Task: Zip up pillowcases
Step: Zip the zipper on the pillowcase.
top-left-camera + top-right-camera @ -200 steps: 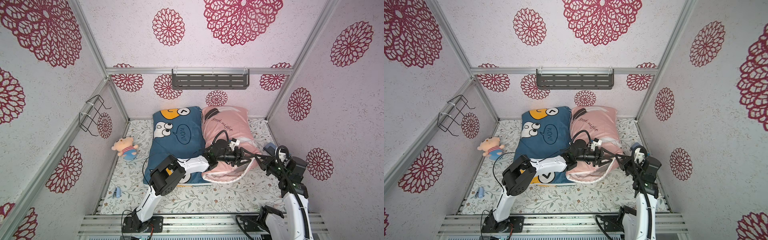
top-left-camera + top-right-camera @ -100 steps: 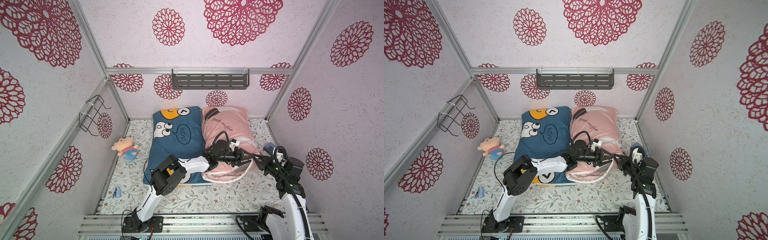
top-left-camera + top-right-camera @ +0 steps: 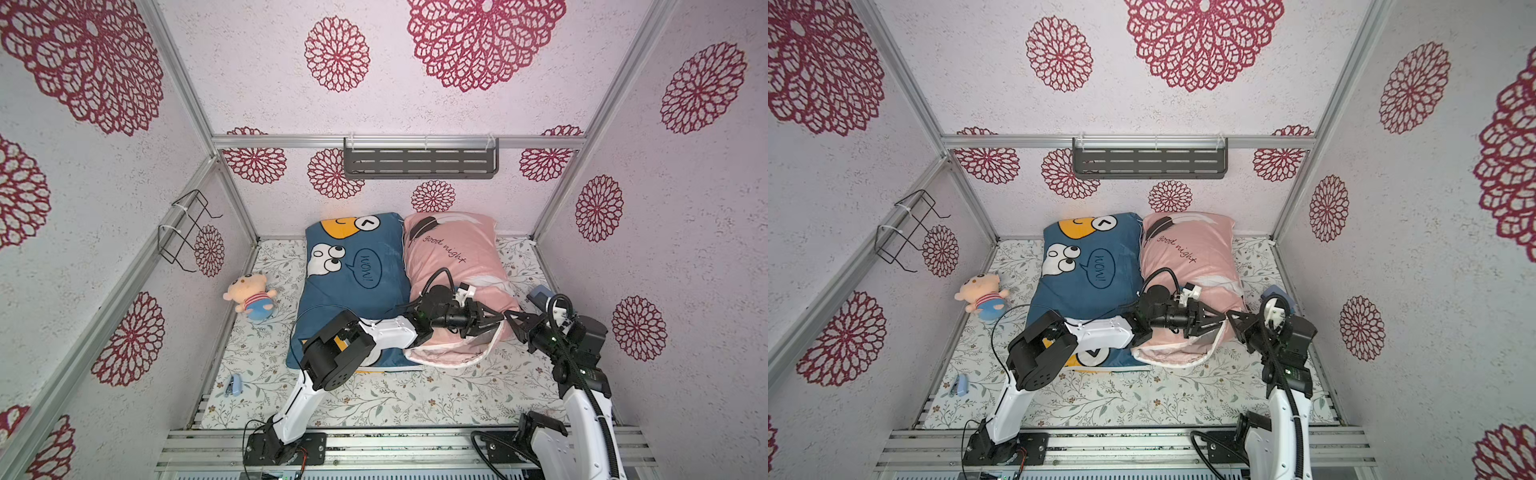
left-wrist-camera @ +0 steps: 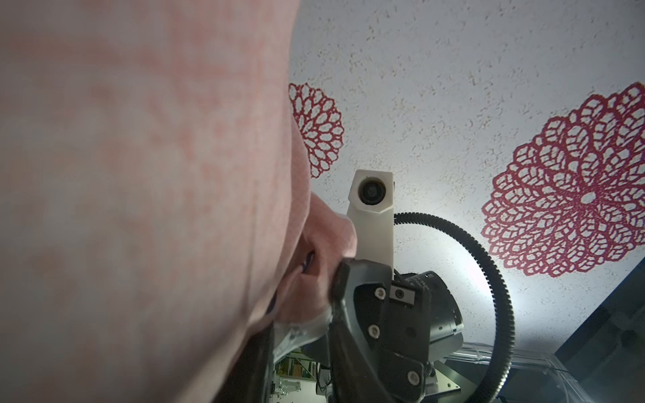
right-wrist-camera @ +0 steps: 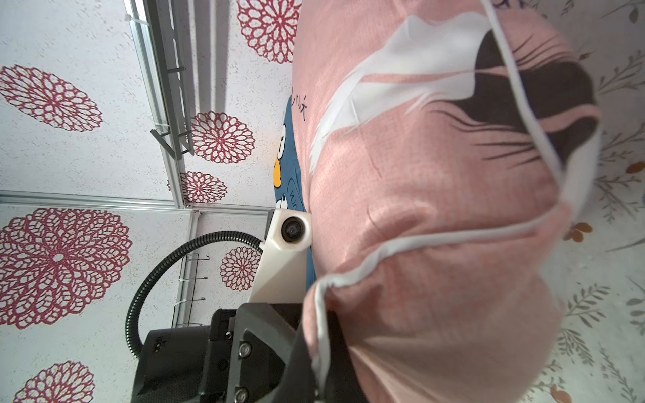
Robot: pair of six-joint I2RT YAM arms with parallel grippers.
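Both top views: blue pillowcase [image 3: 353, 286] and pink pillowcase [image 3: 453, 262] are lying side by side, touching, mid-frame on the floral mat [image 3: 374, 399], blue on the left, pink on the right. Both arms are meeting at the pink one's lower right corner. Right gripper [image 3: 514, 325] is sitting fully closed, pinching bunched pink fabric there. Left gripper [image 3: 492, 323] is straddling the white piping [image 5: 419, 240]. Its fingers [image 5: 300, 335] are standing narrowly apart; unclear whether they are clamping. Plush doll [image 3: 249, 295] is lying at the left, well apart.
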